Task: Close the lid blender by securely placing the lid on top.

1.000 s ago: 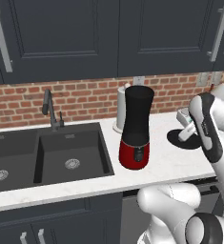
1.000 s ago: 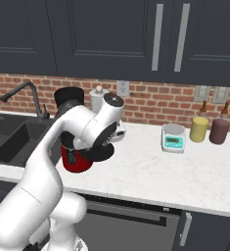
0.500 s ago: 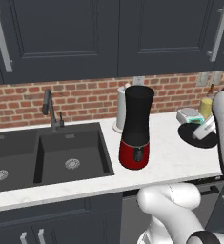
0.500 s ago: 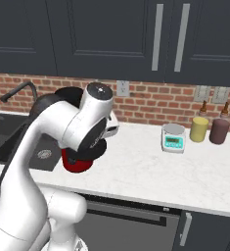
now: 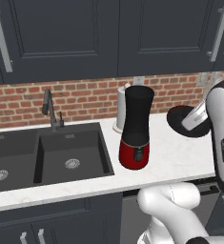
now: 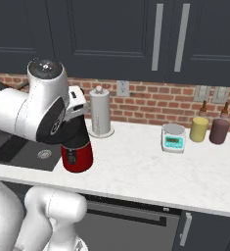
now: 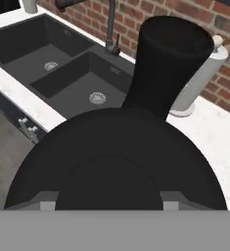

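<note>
Held the lid (image 5: 186, 120) by its centre in the gripper (image 7: 109, 203), raised off the counter (image 5: 180, 152), well right of the blender (image 5: 136, 127) and below its rim. Closed on the disc, by all appearance; fingertips visible in front of it. Blender upright beside the sink (image 5: 42, 155), paper towel roll (image 6: 100, 112) just behind.

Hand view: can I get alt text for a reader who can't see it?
A round black lid fills the foreground, held up before the tall black blender jar. Behind are a dark double sink, a faucet, a white paper towel roll and a brick wall.
</note>
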{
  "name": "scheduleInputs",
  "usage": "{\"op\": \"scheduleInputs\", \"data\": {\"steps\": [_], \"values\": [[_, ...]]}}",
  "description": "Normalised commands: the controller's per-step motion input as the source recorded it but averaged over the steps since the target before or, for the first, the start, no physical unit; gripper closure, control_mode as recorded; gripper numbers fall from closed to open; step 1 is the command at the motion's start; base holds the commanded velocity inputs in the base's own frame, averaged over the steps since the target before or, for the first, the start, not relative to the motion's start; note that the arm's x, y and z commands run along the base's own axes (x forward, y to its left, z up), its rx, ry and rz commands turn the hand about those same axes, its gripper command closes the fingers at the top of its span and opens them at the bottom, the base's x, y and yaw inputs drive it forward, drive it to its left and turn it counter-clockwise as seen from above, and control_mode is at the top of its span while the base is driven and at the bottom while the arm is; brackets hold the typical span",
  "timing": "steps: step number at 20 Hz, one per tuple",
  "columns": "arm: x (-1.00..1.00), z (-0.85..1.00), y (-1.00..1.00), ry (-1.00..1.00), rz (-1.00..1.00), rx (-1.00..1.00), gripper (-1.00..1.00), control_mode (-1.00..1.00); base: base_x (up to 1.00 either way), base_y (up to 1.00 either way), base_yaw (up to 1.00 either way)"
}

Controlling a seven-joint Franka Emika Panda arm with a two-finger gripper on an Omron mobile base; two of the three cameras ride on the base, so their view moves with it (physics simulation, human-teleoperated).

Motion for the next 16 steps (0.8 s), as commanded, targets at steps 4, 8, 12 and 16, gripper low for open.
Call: {"op": "scheduleInputs", "data": {"steps": [4,8,12,16], "values": [[0.03,0.96,0.61,-0.11,-0.07,-0.07,1.0,-1.0,0.0,0.0,0.0],[0.38,0.77,0.21,-0.02,-0.12,0.0,1.0,-1.0,0.0,0.0,0.0],[0.73,0.06,0.06,0.0,-0.1,0.0,1.0,-1.0,0.0,0.0,0.0],[0.64,-0.23,0.01,0.0,-0.08,0.0,1.0,-1.0,0.0,0.0,0.0]]}}
